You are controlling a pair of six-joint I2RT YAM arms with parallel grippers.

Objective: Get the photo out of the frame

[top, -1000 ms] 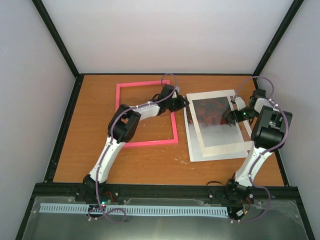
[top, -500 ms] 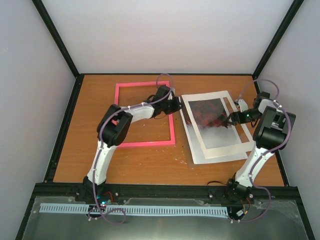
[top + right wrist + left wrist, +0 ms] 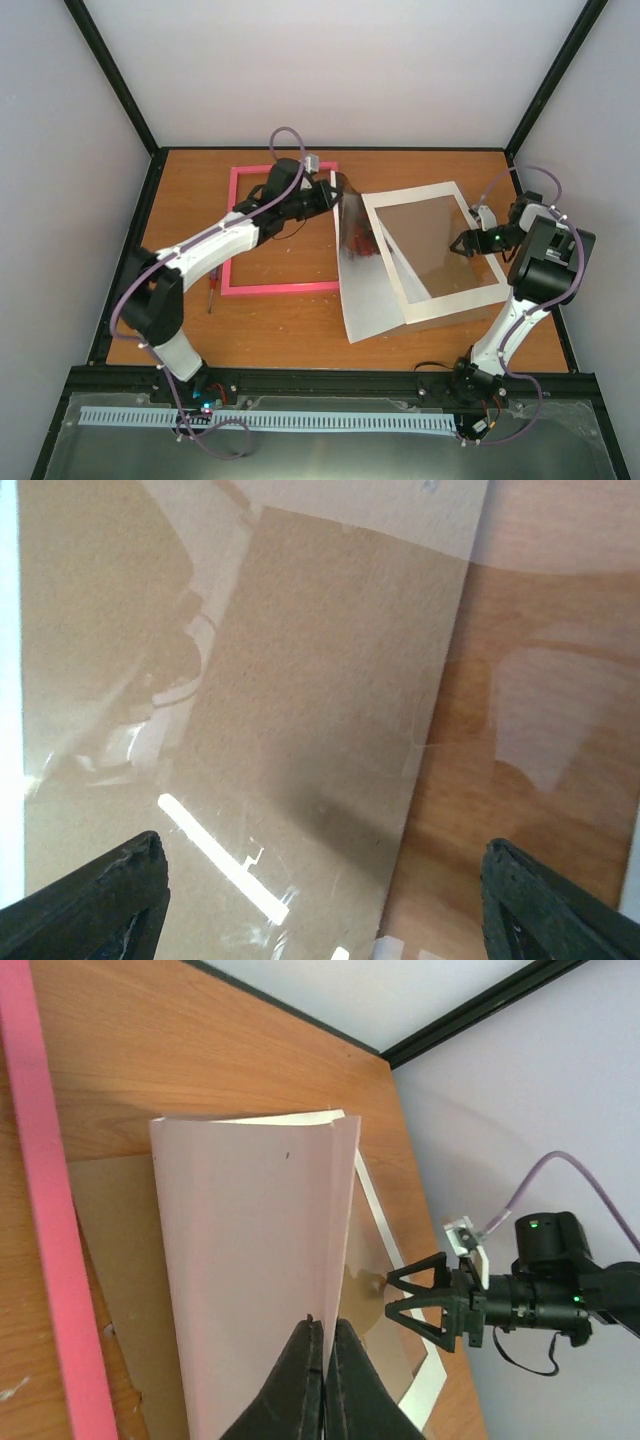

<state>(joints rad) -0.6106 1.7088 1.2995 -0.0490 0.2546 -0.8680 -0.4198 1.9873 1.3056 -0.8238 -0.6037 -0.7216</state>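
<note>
My left fingers [image 3: 322, 1340] are pinching the edge of the photo [image 3: 362, 285], holding it curled up between the pink frame [image 3: 285, 288] and the white mat [image 3: 455, 297]; my right fingers [image 3: 458, 243] are hanging wide apart over that mat.

The photo [image 3: 365, 288], dark red fading to pale grey, is seen lifted and curled beside the flat-lying pink frame [image 3: 280, 288].

We find no text, number, brand or sign that we can read; the small white tag [image 3: 467, 1248] on the right arm [image 3: 560, 1290] is too small to make out
</note>
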